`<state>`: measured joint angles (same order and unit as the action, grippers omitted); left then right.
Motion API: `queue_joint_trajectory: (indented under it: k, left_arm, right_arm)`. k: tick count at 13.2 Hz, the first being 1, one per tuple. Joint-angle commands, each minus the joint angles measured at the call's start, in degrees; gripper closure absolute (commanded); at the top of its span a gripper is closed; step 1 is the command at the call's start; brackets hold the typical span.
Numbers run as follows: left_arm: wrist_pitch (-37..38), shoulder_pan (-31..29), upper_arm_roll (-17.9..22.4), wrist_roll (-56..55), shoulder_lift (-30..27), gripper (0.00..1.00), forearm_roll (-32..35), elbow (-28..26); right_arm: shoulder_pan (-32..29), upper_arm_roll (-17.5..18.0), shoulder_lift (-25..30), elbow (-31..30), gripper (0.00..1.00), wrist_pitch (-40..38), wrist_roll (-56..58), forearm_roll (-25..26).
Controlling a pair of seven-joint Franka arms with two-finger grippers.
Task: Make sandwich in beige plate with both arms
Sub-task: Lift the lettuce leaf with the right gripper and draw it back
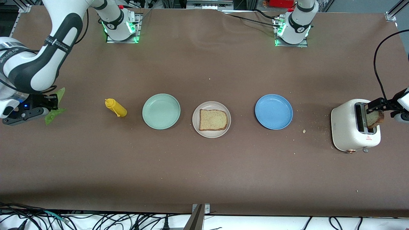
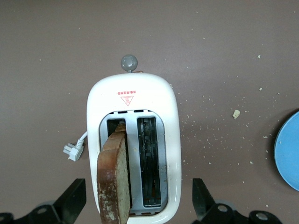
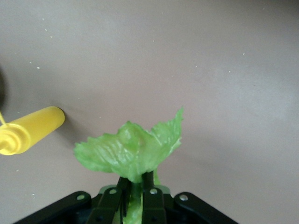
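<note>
Three plates sat in a row on our brown worktop (image 1: pixel 204 166): mint green plate (image 1: pixel 161 111), beige plate (image 1: pixel 211 119) in the middle, blue plate (image 1: pixel 273 111). One bread slice (image 1: pixel 213 119) lay flat in the beige plate. Our right gripper (image 3: pixel 135 196) hung over the right arm's end of the worktop, fingers clenched on a lettuce leaf (image 3: pixel 128 151), near a yellow squeeze bottle (image 1: pixel 115 107) lying beside the green plate. Our left gripper (image 2: pixel 139 203) hovered over the white toaster (image 2: pixel 133 105) at the left arm's end, fingers spread wide on either side of a second toasted slice (image 2: pixel 113 179) standing in one slot
</note>
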<state>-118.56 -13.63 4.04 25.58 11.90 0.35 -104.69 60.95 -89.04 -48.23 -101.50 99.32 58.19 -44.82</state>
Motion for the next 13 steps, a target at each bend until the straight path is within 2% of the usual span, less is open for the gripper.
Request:
queue_joint_trajectory:
  k: [1, 2, 4, 7, 11, 13]
  left_arm:
    - [0.61, -0.34, -0.35, 0.43, -0.92, 0.0, -0.44, -0.33]
    - [0.61, -0.34, -0.35, 0.43, -0.92, 0.0, -0.79, -0.42]
    - [0.61, -0.34, -0.35, 0.43, -0.92, 0.0, -0.79, -0.42]
    - [0.61, -0.43, -0.35, 0.43, -0.92, 0.0, -0.79, -0.42]
    - [0.61, -0.43, -0.35, 0.43, -0.92, 0.0, -0.79, -0.42]
    - [0.61, -0.43, -0.35, 0.43, -0.83, 0.0, -0.79, -0.42]
  right_arm:
    - [0.13, -2.71, -0.11, 4.8, 1.0, -5.52, -2.98, -1.4]
    - [0.13, -4.02, -0.11, 6.39, 1.0, -7.63, -5.34, -1.5]
    - [1.71, -4.39, 0.33, 7.29, 1.0, -11.07, -12.62, -0.8]
    - [1.89, -3.6, 0.77, 11.05, 1.0, -19.05, -25.1, -0.36]
    - [1.02, 3.85, 3.05, 15.45, 1.0, -19.61, -42.76, 1.21]
    - [-1.87, 12.09, 6.38, 19.22, 1.0, -19.25, -50.15, 6.39]
